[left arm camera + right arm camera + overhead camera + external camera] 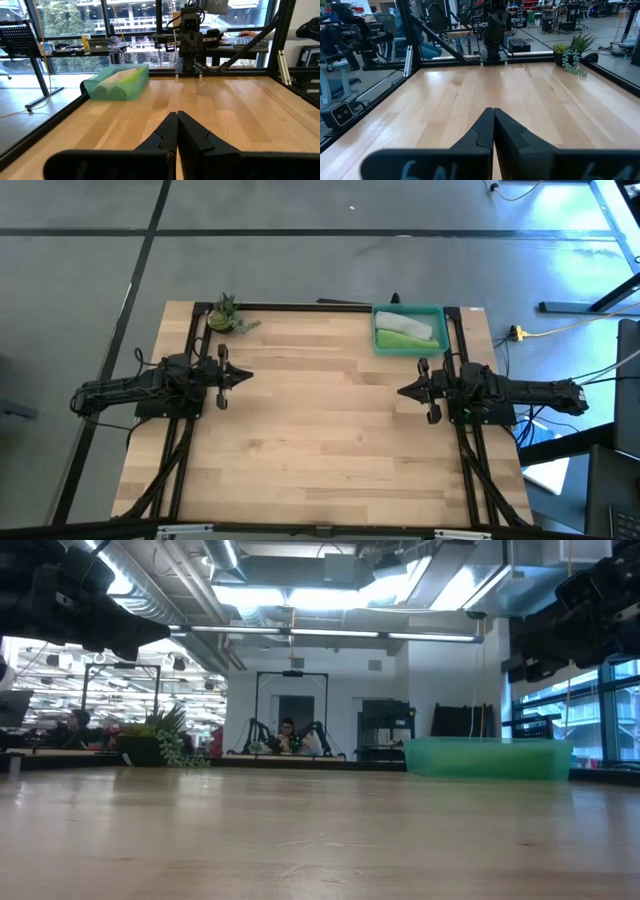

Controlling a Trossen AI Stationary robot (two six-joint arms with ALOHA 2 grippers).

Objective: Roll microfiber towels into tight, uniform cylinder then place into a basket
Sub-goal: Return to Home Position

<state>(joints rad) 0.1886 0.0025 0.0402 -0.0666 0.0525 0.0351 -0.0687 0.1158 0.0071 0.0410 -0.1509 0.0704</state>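
The teal-green basket [409, 330] stands at the table's far right. In it lie the rolled light grey towel [410, 327] and the rolled lime green towel [400, 340], side by side on the basket's floor. The basket also shows in the left wrist view [117, 82] and in the low view [488, 757]. My left gripper [248, 376] hovers at the table's left, shut and empty. My right gripper [401, 391] hovers at the table's right, shut and empty, on the near side of the basket.
A small green potted plant [226, 314] stands at the table's far left corner. A black frame rail [300, 306] runs along the far edge. Bare wood [320, 430] lies between the two grippers and toward the near edge.
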